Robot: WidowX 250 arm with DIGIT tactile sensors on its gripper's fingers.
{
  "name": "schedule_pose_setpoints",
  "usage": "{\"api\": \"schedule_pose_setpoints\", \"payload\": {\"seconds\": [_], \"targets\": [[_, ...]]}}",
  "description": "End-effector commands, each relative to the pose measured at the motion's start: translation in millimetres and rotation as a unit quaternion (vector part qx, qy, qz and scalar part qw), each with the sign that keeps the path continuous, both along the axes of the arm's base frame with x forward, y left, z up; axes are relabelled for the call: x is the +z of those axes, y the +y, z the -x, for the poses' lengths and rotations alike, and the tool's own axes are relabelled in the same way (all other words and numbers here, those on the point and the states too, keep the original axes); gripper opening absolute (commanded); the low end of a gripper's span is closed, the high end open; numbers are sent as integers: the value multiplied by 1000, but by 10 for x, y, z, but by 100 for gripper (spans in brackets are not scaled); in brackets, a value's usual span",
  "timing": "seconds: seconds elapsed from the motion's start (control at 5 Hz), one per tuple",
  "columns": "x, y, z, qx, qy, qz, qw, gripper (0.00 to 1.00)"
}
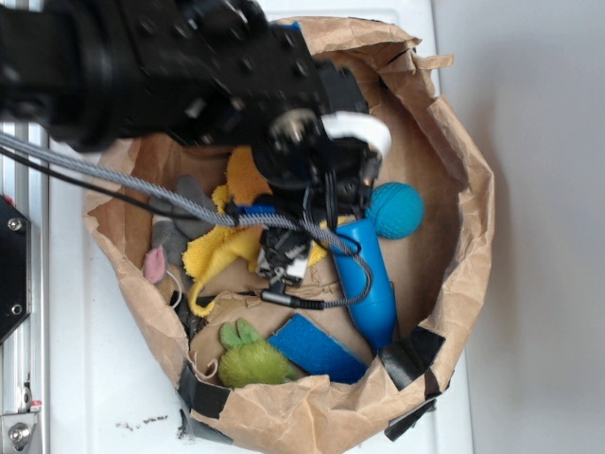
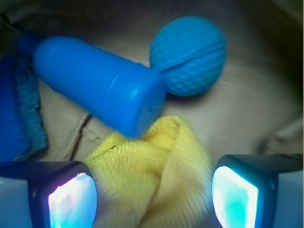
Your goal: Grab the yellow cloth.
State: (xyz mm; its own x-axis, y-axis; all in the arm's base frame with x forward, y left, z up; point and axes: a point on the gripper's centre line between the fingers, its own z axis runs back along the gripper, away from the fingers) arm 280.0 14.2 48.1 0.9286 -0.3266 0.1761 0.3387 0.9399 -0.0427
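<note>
In the wrist view, a dark blue rough-textured sponge pad [image 2: 19, 114] lies at the far left beside a smooth blue plastic cylinder [image 2: 99, 85], whose flat end overlaps the bright yellow terry cloth [image 2: 156, 180]. That cloth sits bunched between the spread fingers of the black gripper [image 2: 154, 197], neither pad visibly pressing it. To the right rests a dimpled blue ball [image 2: 190, 54], all on the brown paper bag [image 2: 256, 104] floor.

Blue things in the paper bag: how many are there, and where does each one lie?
3. The blue cylinder lies right of centre. The blue ball sits near its upper end. The flat blue pad lies at the bottom, beside the green plush toy. The arm may hide others.
</note>
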Motion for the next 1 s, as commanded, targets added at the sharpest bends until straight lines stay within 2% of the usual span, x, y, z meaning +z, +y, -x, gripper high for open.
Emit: {"api": "schedule_pose_setpoints", "payload": {"seconds": [0.0,0.2,0.8], "targets": [[-94,-167,-93,20,-38,-22,999,0],[-36,-135,-77,16,-44,-14,999,0],[115,-59,-53,23,-38,9,999,0]]}}
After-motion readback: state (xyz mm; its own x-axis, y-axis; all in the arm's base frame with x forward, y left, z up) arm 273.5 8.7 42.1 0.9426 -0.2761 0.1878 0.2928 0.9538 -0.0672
